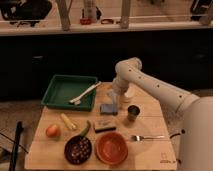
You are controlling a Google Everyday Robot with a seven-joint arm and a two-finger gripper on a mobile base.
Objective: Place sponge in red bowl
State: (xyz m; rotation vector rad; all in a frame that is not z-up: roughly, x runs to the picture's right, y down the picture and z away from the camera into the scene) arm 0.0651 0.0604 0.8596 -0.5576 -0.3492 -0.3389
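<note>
White-armed tool (pixel 113 98) just above blue sponge (pixel 108 109) | grip: cannot tell | robot base (pixel 197 135) cropped

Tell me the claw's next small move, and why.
Probably lower the claw straight onto the blue sponge: it hangs just above the sponge, which lies on the table, not yet in the red bowl.
</note>
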